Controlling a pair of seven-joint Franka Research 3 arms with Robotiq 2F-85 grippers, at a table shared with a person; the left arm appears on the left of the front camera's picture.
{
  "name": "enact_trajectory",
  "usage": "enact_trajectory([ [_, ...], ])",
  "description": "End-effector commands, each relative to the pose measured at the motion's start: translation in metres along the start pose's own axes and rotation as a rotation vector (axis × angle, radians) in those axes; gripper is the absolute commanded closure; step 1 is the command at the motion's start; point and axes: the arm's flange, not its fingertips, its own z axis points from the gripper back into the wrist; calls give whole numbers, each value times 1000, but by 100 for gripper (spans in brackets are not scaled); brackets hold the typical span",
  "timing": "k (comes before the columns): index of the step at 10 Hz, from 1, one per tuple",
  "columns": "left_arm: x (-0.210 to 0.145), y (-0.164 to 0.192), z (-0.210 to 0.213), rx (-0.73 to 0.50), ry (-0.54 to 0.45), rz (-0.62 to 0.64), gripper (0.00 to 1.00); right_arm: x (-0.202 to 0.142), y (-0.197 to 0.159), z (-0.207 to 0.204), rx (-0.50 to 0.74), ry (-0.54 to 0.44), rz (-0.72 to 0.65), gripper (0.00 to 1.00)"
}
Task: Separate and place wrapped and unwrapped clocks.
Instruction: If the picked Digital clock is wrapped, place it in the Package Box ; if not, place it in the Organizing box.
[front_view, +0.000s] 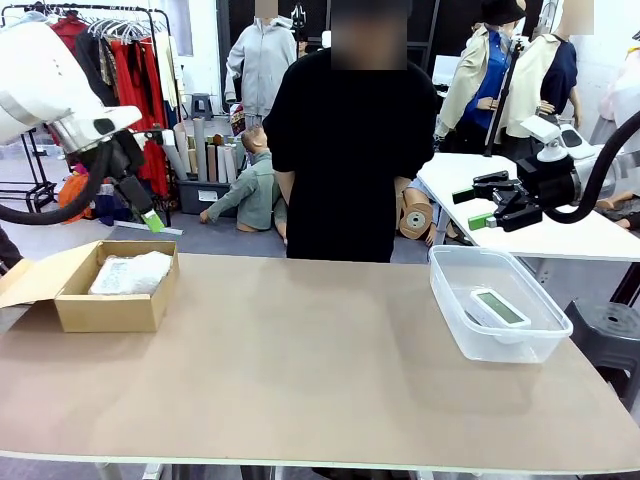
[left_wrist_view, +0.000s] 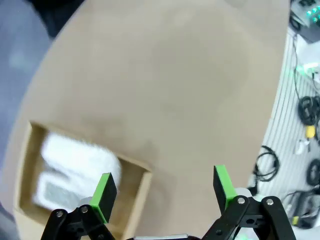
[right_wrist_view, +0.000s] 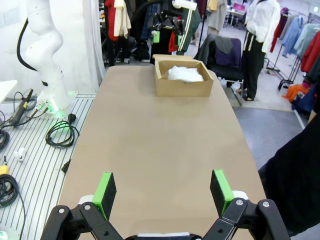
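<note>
Two wrapped clocks, white bubble-wrap bundles (front_view: 131, 272), lie in an open cardboard box (front_view: 105, 312) at the table's left. From the left wrist view they show in the box (left_wrist_view: 142, 172) as bundles (left_wrist_view: 75, 159), one showing a pale grey patch. The unwrapped clock (front_view: 498, 308), white with a greyish screen, lies in a clear plastic bin (front_view: 455, 328) at the right. My left gripper (front_view: 150, 216) hangs open and empty above the box's far side (left_wrist_view: 164, 187). My right gripper (front_view: 470, 208) hovers open and empty above the bin's far edge (right_wrist_view: 162, 187).
A person in black (front_view: 350, 150) stands at the far side, their sleeve (right_wrist_view: 295, 175) at the right wrist view's edge. A second white table (front_view: 560, 235) stands behind the bin. The tan tabletop (front_view: 300, 360) lies bare between box and bin.
</note>
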Motion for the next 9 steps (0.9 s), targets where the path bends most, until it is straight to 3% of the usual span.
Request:
enact_trajectory([
  [1, -9, 13, 5, -165, -164, -211, 0, 2, 1, 1, 0, -1, 3, 0],
  [3, -21, 18, 26, -346, -365, -372, 0, 2, 1, 1, 0, -1, 3, 0],
  [4, -32, 18, 34, -378, -435, -391, 0, 2, 1, 1, 0, -1, 3, 0],
  [6, -37, 19, 36, -391, -442, -349, 0, 2, 1, 1, 0, -1, 3, 0],
  [7, -30, 6, 31, -320, -449, -422, 0, 2, 1, 1, 0, -1, 3, 0],
  [9, -30, 6, 31, -320, -449, -422, 0, 2, 1, 1, 0, -1, 3, 0],
])
